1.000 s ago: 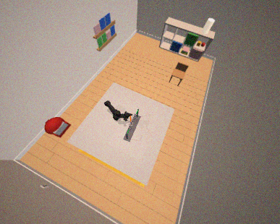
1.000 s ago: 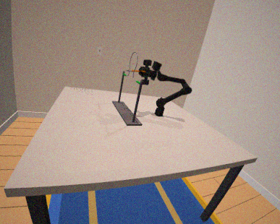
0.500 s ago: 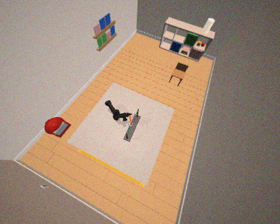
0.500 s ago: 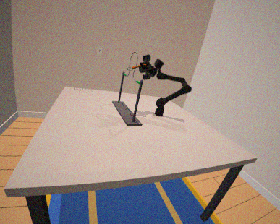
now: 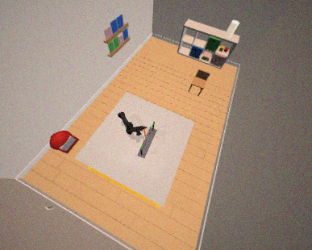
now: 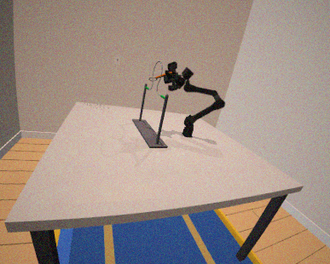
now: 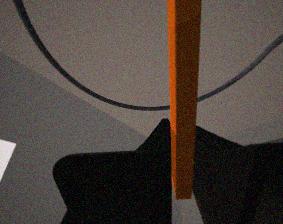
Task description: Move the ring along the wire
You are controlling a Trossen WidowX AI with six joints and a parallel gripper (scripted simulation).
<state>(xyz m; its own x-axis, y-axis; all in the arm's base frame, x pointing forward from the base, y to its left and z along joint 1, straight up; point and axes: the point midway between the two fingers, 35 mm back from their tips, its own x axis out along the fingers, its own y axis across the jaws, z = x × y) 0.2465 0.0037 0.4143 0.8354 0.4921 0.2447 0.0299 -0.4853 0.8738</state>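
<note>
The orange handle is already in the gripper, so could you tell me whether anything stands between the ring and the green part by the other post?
Nothing visible blocks the way. The gripper is shut on the long orange handle, high on the thin grey wire arch. Only that arch lies ahead, down to the green wire tip on the near post. The near post is the goal.

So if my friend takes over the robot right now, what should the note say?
Hand: shut on the orange handle, held high above the two posts.
Ring: hard to make out in these pictures; the thin grey wire curves past behind the handle in the wrist view.
Posts: near post and far post stand on the dark base, each with a green tip.
Done: handle picked up and lifted off the starting green part.
Left: follow the wire without touching grey, hang the ring on the other green part, let go, move away.
</note>
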